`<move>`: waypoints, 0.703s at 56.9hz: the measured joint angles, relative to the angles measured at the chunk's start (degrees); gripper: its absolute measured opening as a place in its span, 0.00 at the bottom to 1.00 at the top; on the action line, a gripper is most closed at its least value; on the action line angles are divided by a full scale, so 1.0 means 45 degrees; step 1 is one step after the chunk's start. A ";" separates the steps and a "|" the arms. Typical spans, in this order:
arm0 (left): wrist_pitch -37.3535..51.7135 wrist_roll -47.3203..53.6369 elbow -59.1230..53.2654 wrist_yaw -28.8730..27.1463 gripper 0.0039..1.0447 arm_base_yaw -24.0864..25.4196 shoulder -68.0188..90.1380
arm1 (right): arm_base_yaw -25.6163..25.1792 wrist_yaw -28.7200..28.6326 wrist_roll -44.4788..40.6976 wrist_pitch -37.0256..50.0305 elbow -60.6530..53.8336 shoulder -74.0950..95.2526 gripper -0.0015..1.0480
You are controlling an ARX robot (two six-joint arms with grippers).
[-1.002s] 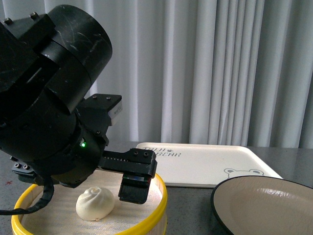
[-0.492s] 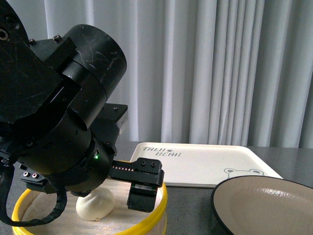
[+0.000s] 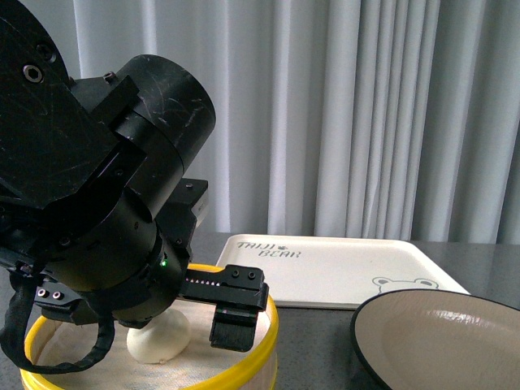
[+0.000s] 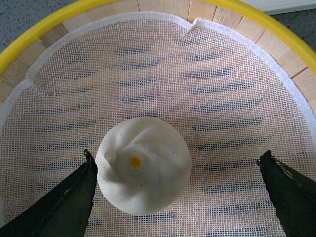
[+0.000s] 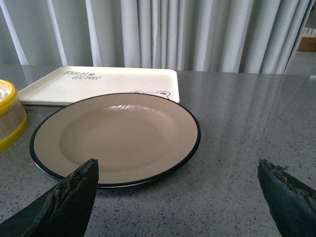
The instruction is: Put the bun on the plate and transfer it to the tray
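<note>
The cream-white bun [image 4: 143, 170] with its swirl top lies on the mesh liner inside the yellow-rimmed steamer basket [image 4: 49, 27]. My left gripper [image 4: 177, 173] is open just above it; the bun sits against one finger, far from the other. In the front view the left arm hangs over the basket [image 3: 264, 333] and hides a little of the bun [image 3: 162, 335]. The tan plate [image 5: 116, 136] with a black rim is empty beside the basket. The cream tray [image 5: 98, 81] lies behind it, empty. My right gripper [image 5: 180, 190] is open over the grey table near the plate's edge.
The grey speckled table [image 5: 247, 123] stretches out past the plate. A light pleated curtain [image 3: 366, 114] hangs behind the table. The steamer basket [image 5: 10, 116] stands close to the plate's rim. In the front view the plate [image 3: 439, 341] and tray [image 3: 341, 272] are at the right.
My left arm has swung lower and further over the basket, so its body now covers more of the bun in the front view. Plate and tray have not moved.
</note>
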 joint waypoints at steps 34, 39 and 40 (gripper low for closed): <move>-0.0175 -0.0670 0.0010 0.0000 0.30 -0.0073 0.0024 | 0.0000 0.0000 0.0000 0.0000 0.0000 0.0000 0.92; -0.0068 -0.0665 0.0010 0.0029 0.13 -0.0194 -0.0107 | 0.0000 0.0000 0.0000 0.0000 0.0000 0.0000 0.92; -0.0053 -0.0661 0.0010 0.0024 0.11 -0.0209 -0.0117 | 0.0000 0.0000 0.0000 0.0000 0.0000 0.0000 0.92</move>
